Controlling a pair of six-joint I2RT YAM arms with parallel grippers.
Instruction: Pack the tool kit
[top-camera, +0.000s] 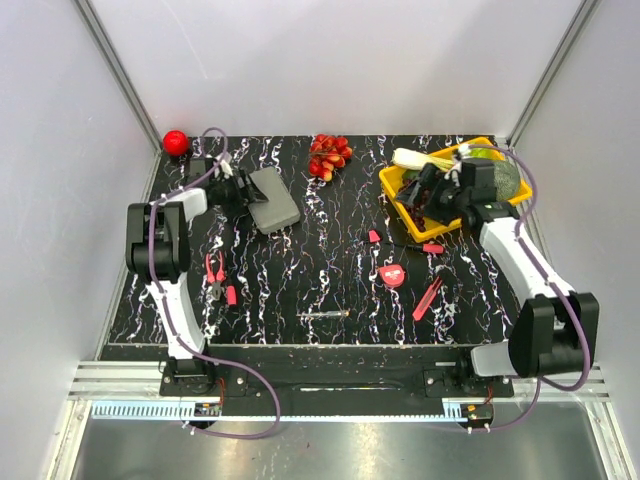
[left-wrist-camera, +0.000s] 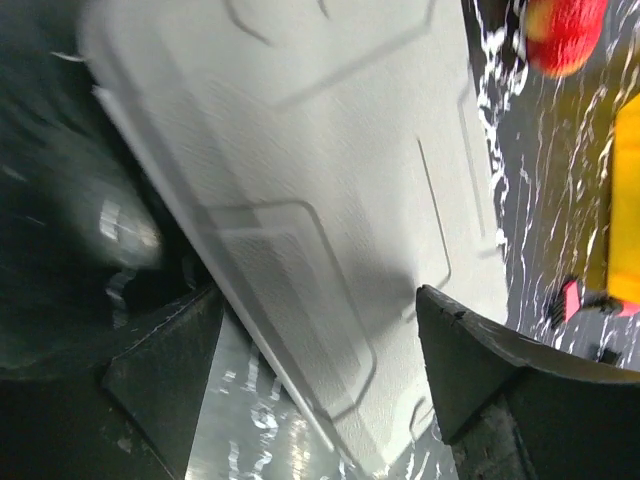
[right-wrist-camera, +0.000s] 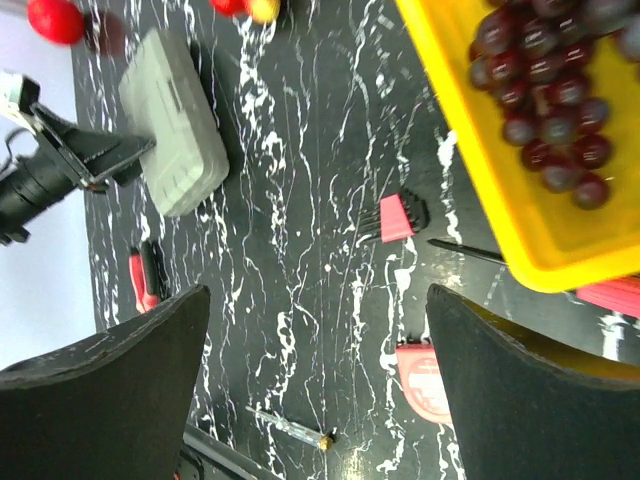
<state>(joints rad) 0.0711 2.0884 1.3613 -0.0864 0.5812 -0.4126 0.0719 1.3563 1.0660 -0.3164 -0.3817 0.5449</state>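
The grey tool case lies closed at the back left of the table. My left gripper is open at its left edge. In the left wrist view the case fills the frame, and its edge runs between the spread fingers of the left gripper. My right gripper hovers open and empty over the near edge of the yellow tray, and is also open in its wrist view. Loose on the table are red pliers, a tape measure, a screwdriver and a red knife.
A yellow tray of fruit with dark grapes stands at the back right. Red fruit lies at the back middle, and a red ball is in the back left corner. Small red pieces lie near the tray, and one lies by the pliers.
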